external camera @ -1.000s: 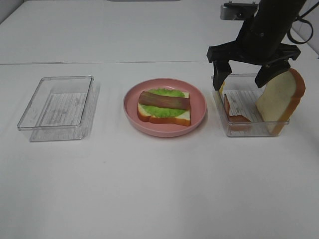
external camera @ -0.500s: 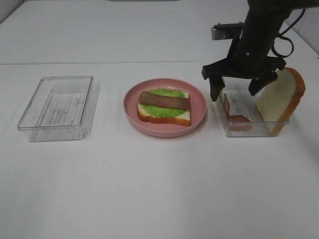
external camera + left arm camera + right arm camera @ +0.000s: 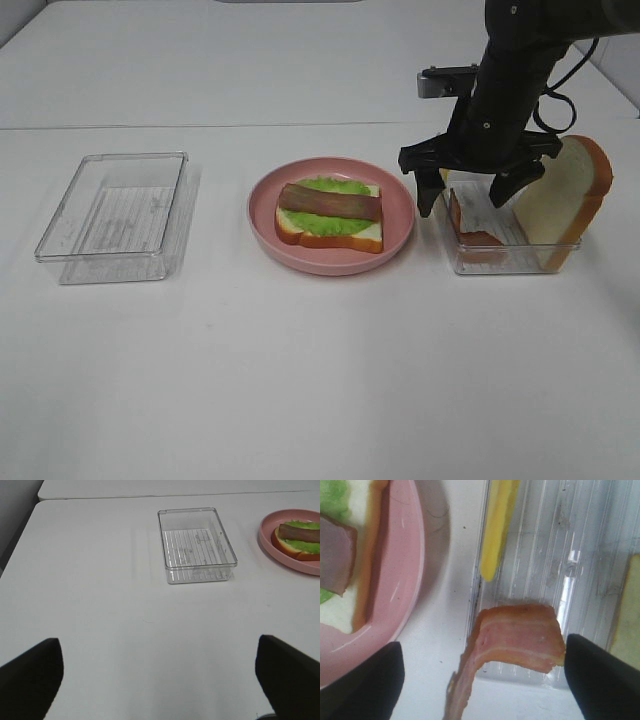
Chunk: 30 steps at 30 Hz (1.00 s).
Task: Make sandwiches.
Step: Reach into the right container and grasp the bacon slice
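The partly built sandwich [image 3: 330, 214] lies on the round pink plate [image 3: 398, 222]: a white bread slice, green lettuce and one bacon strip on top. My right gripper [image 3: 462, 201] hangs open low over the plate-side end of the right clear tray [image 3: 505, 262]. In the right wrist view its fingers [image 3: 362, 682] stand wide on either side of a second bacon strip [image 3: 520, 639] draped over the tray's rim, without touching it. A yellow cheese slice [image 3: 497, 527] stands on edge beside it. Another bread slice [image 3: 560, 203] leans in the tray's right end. My left gripper [image 3: 157, 680] is open and empty.
An empty clear tray [image 3: 115, 215] sits on the white table at the left, also seen in the left wrist view as the ribbed tray [image 3: 196, 545]. The pink plate's rim [image 3: 407, 565] lies close to the right tray's wall.
My right gripper has come down and shifted left, from above the tray's middle to the bacon strip at its plate-side end. Its jaws have narrowed slightly. Nothing else moved.
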### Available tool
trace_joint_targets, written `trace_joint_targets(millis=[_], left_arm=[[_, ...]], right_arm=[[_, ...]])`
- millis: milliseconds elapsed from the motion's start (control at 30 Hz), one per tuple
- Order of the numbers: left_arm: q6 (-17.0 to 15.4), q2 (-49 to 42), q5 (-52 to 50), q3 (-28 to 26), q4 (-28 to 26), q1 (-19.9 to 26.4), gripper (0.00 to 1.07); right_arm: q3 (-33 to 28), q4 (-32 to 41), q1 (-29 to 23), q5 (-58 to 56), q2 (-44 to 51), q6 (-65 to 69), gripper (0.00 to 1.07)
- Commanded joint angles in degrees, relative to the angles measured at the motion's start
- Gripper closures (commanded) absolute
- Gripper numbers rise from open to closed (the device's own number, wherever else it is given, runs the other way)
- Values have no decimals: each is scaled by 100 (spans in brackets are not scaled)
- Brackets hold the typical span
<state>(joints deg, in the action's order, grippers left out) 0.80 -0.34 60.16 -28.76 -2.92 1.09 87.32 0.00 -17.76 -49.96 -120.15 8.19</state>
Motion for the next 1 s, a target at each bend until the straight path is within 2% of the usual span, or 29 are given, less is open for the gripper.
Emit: trace_joint_targets(millis=[33, 67, 100, 167, 233, 467, 533, 600, 1000], left_arm=[[-11, -115, -97, 11, -52, 11, 9], [-11, -115, -97, 11, -52, 11, 9], [-11, -115, -97, 11, -52, 11, 9], [-11, -115, -97, 11, -52, 11, 9], [-11, -115, -97, 11, -52, 11, 9], [-11, -115, -97, 11, -52, 11, 9], [-11, -115, -97, 11, -52, 11, 9], [-11, -115, -97, 11, -52, 11, 9], [-11, -115, -97, 11, -52, 11, 9]], right_arm=[[29, 0, -6, -132, -17, 52, 37], [29, 0, -6, -178, -17, 52, 44], [29, 0, -6, -178, -17, 52, 44], [29, 0, -6, -344, -17, 74, 52], [29, 0, -6, -413, -17, 74, 55], [29, 0, -6, -321, -17, 74, 58], [29, 86, -6, -241, -17, 74, 64], [29, 149, -6, -172, -17, 74, 66], [29, 275, -6, -189, -17, 74, 66]])
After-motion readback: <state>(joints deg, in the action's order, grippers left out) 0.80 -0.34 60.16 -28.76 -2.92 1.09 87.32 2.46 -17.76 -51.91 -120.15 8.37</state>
